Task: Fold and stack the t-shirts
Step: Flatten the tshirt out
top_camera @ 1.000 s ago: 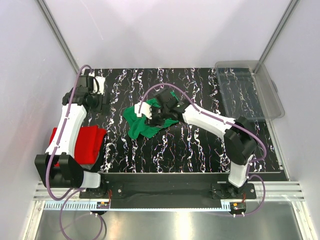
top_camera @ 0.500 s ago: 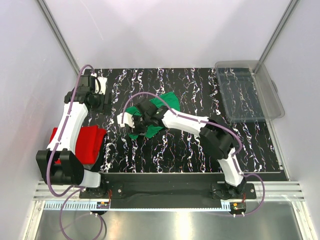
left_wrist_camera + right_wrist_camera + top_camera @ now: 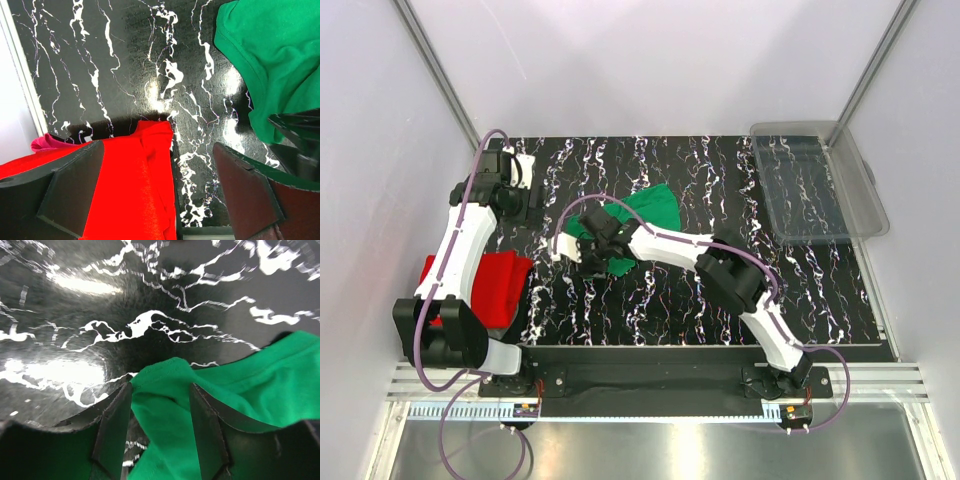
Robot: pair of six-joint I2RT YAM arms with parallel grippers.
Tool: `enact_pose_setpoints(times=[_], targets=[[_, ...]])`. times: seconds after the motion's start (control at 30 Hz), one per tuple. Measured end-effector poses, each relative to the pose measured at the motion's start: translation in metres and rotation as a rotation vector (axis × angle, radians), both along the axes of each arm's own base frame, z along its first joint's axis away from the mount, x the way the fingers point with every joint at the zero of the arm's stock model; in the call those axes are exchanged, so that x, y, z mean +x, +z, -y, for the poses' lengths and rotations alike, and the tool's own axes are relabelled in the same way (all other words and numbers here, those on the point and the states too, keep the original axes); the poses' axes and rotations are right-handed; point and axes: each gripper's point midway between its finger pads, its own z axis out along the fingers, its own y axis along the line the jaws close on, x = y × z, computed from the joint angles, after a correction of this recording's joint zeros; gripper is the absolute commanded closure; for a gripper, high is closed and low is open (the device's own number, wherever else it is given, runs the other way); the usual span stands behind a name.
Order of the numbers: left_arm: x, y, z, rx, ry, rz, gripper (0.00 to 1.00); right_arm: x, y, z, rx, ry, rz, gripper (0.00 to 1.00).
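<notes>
The bright green t-shirt lies crumpled at the table's middle; it also shows as green t-shirt at the right of the left wrist view. My right gripper stands over its left end. In the right wrist view a raised fold of the green t-shirt fills the gap of the right gripper, touching both fingers. A folded red t-shirt rests at the left edge. My left gripper hangs open above the table at the back left, with the red t-shirt below the left gripper.
A clear plastic bin stands at the back right corner. A strip of pink cloth peeks out beside the red shirt. The table's left edge runs close to the left gripper.
My right arm has swung left across the green shirt, coming down over its near-left part and leaving the far part spread out. The left arm has hardly moved.
</notes>
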Motion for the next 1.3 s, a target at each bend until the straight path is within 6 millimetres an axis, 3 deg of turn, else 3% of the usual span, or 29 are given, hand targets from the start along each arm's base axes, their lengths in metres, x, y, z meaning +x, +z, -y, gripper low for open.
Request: enact_pose_setpoints(times=[0.1,0.13,0.17,0.2,0.27,0.4,0.47,0.53,0.6,0.67,0.77,0.87,0.93,1.0,1.1,1.17,1.2,1.3], targets=[[0.001,0.0,0.0,0.002,-0.002,0.004,0.04,-0.001,-0.017,0.001,-0.03,-0.009,-0.01,0.51],[0.001,0.0,0.0,0.002,-0.002,0.004,0.04,-0.001,-0.019,0.001,-0.035,-0.011,-0.013,0.63],[0.001,0.001,0.0,0.003,-0.002,0.005,0.04,-0.001,-0.022,0.002,-0.039,-0.011,-0.012,0.87],[0.001,0.0,0.0,0.003,-0.002,0.004,0.04,0.0,-0.022,0.002,-0.042,-0.012,-0.008,0.94],[0.001,0.0,0.0,0.002,-0.002,0.004,0.04,0.003,-0.02,0.002,-0.044,-0.028,0.0,1.0],[0.001,0.0,0.0,0.002,-0.002,0.002,0.05,0.012,-0.013,0.004,-0.05,-0.048,0.046,1.0],[0.002,-0.001,0.0,0.002,-0.002,-0.002,0.05,0.015,0.0,0.006,-0.047,-0.048,0.077,1.0],[0.003,-0.004,0.0,0.002,-0.002,-0.011,0.05,0.02,0.03,0.008,-0.025,-0.042,0.137,1.0],[0.005,-0.007,0.0,0.003,-0.002,-0.018,0.06,0.027,0.083,0.011,0.034,-0.035,0.234,1.0],[0.007,-0.007,0.0,0.003,-0.003,-0.021,0.06,0.034,0.144,0.013,0.112,-0.034,0.342,1.0],[0.01,-0.005,-0.001,0.011,-0.005,-0.012,0.06,0.046,0.259,0.02,0.28,-0.048,0.571,1.0],[0.016,0.004,-0.005,0.028,0.002,0.015,0.06,0.053,0.36,0.041,0.419,-0.077,0.833,1.0],[0.022,0.013,-0.007,0.039,0.009,0.046,0.07,0.063,0.403,0.058,0.458,-0.11,0.964,1.0],[0.029,0.023,-0.01,0.052,0.017,0.088,0.07,0.081,0.43,0.078,0.461,-0.166,1.056,1.0],[0.038,0.036,-0.011,0.058,0.023,0.139,0.08,0.123,0.437,0.121,0.391,-0.287,1.121,1.0],[0.04,0.042,-0.011,0.058,0.023,0.16,0.11,0.158,0.421,0.158,0.309,-0.382,1.127,1.0],[0.04,0.042,-0.011,0.058,0.021,0.163,0.13,0.171,0.406,0.174,0.266,-0.419,1.116,1.0],[0.037,0.042,-0.006,0.06,-0.012,0.17,0.17,0.21,0.326,0.226,0.088,-0.515,1.021,1.0]])
